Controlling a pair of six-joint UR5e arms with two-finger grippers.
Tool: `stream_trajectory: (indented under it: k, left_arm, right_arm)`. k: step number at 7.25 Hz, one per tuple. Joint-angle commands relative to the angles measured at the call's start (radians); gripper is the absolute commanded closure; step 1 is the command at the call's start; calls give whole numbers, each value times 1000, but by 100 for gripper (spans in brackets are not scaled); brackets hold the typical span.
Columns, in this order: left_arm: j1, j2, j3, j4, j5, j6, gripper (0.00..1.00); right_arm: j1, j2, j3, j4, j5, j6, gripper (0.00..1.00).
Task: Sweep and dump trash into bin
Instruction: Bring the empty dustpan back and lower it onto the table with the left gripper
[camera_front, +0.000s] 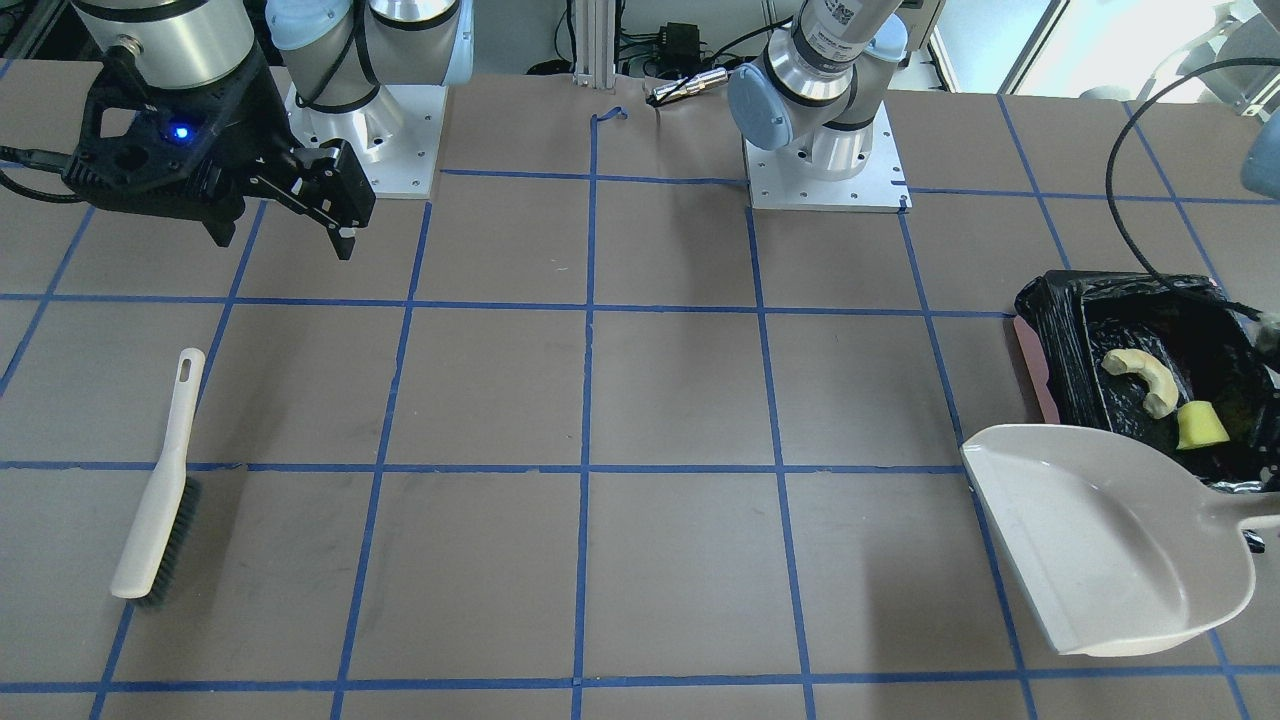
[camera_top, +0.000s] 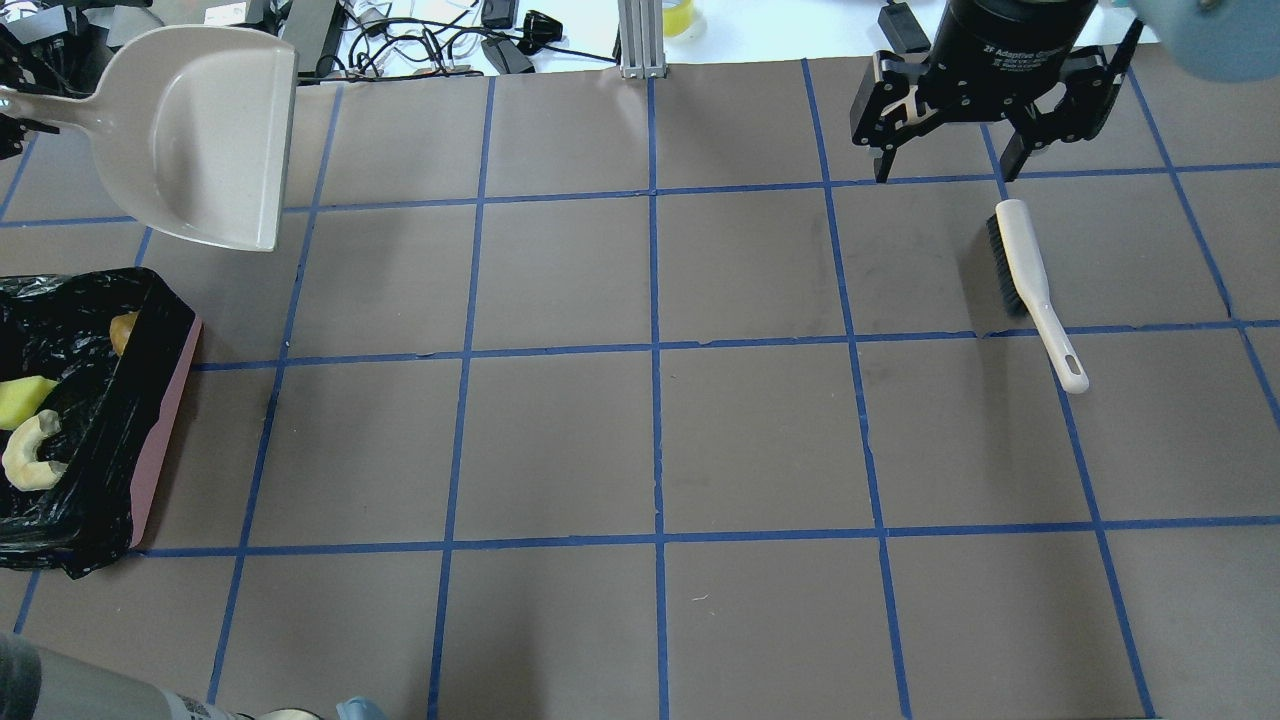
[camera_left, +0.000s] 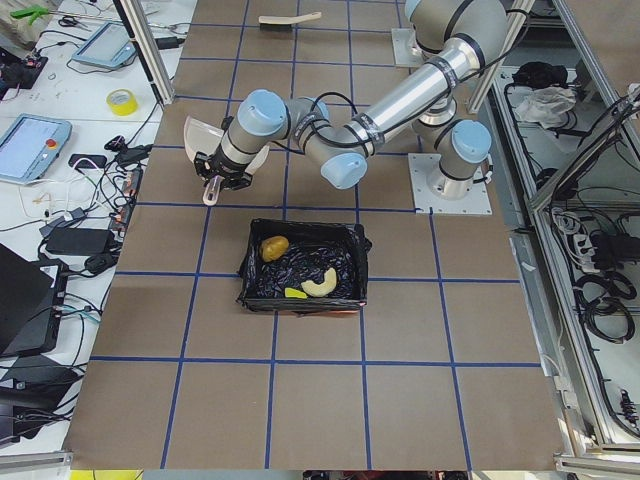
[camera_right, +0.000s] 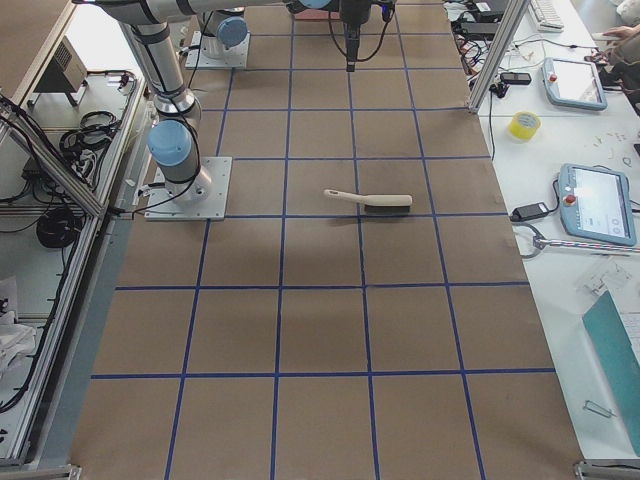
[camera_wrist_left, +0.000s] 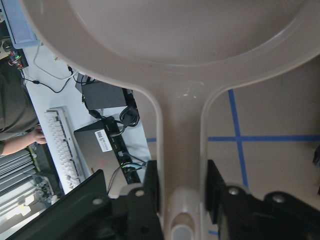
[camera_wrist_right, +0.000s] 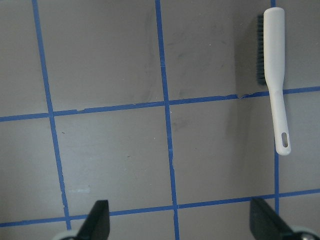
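The bin (camera_front: 1040, 380), pink with a black bag liner, holds the pale yellow crescent (camera_front: 1145, 378), the green-and-yellow sponge wedge (camera_front: 1200, 425) and the tan potato-like lump (camera_left: 274, 246). My left gripper (camera_wrist_left: 182, 185) is shut on the handle of the pale grey dustpan (camera_front: 1100, 540), which is held above the table beside the bin, its scoop empty. My right gripper (camera_top: 945, 170) is open and empty, above the table to the left of the white brush (camera_top: 1030, 275), which lies flat on the table.
The two arm bases (camera_front: 825, 170) stand at the robot's edge of the table. A black cable (camera_front: 1120, 200) loops over the bin. Off the far edge lie cables (camera_top: 430, 45), a tape roll (camera_right: 525, 125) and tablets (camera_right: 600, 205).
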Motion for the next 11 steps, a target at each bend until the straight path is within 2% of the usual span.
stream_trajectory:
  k: [1, 2, 3, 4, 11]
  left_arm:
    - [-54, -33, -6, -99, 48, -185, 100]
    - [-105, -45, -6, -116, 121, -222, 100]
    - [-166, -51, -3, -130, 253, -224, 100]
    - [-217, -62, 0, -135, 313, -236, 100]
    - [-343, -222, 53, -145, 315, -324, 100]
  right_arm:
    - [0, 2, 2, -3, -8, 0, 0]
    - [0, 2, 2, -3, -5, 0, 0]
    - [0, 3, 3, -6, -6, -2, 0]
    - [0, 3, 3, -3, -6, -2, 0]
    - [-1, 6, 3, 0, -8, 0, 0]
